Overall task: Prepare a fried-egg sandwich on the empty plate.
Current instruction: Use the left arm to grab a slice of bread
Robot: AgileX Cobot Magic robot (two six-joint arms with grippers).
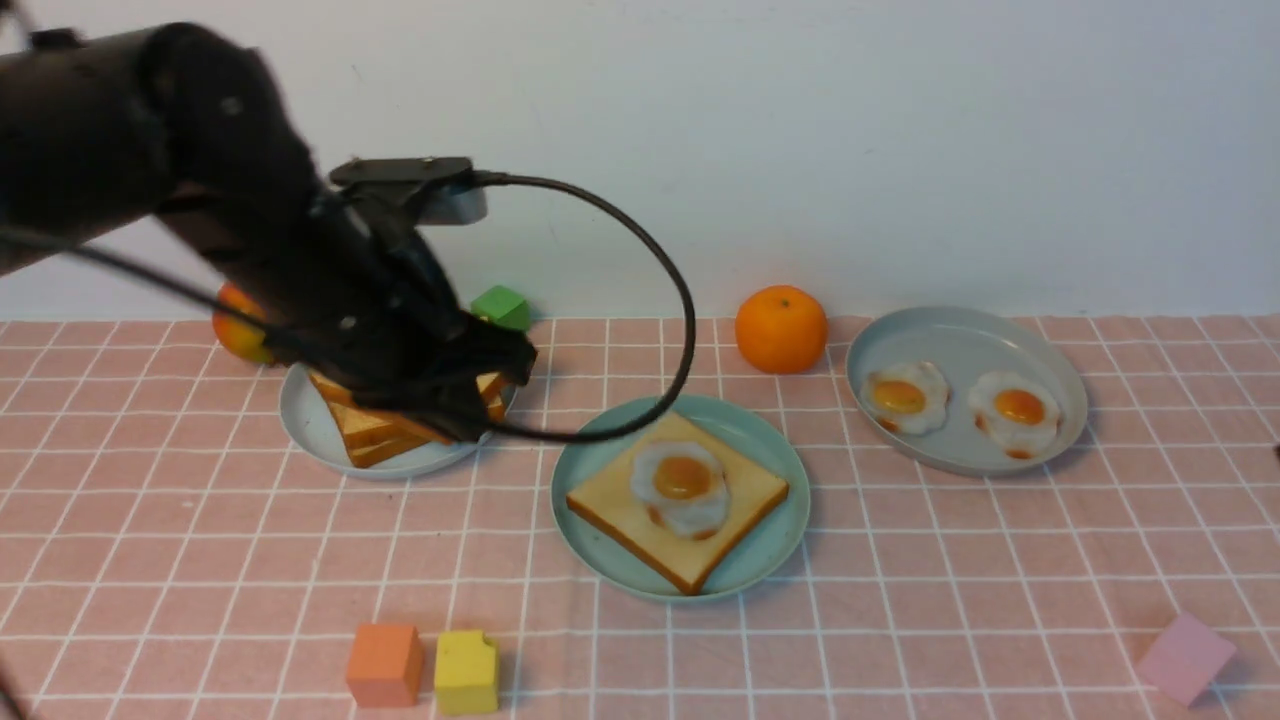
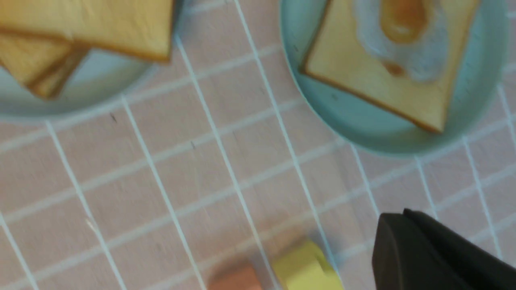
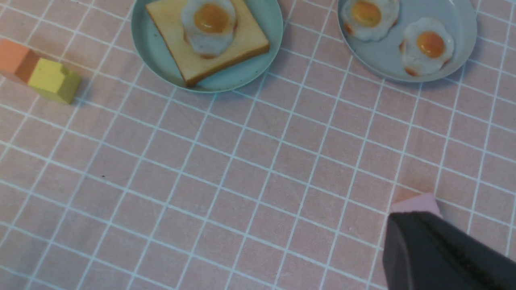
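The mint-green plate (image 1: 765,440) sits mid-cloth, and it holds one toast slice (image 1: 610,500), lying flat with a corner towards the robot. A fried egg (image 1: 683,485) rests on top of the slice, yolk up, with no second slice over it.

At about 10 o'clock from that plate is a pale blue plate (image 1: 305,425) carrying a skewed stack of toast (image 1: 365,435). The left gripper (image 1: 470,400) hangs on the stack's near side, blurred. Its jaws are closed together, and I cannot tell whether anything is pinched between them (the left wrist view shows the fingers only as a dark shape in its corner).

At 2 o'clock lies a grey plate (image 1: 965,345) with two more eggs side by side, one (image 1: 903,397) nearer the middle of the table and one (image 1: 1018,410) farther out.

An orange (image 1: 781,328) stands at 1 o'clock, between the mint-green and grey plates. A green block (image 1: 501,306) is at 11 o'clock, and an orange block (image 1: 384,665) touches a yellow block (image 1: 466,672) at 7 o'clock.

The right gripper (image 3: 419,241) is closed on nothing, high over the checked cloth (image 1: 900,600) just beside a pink block (image 1: 1185,658) at 4 o'clock.
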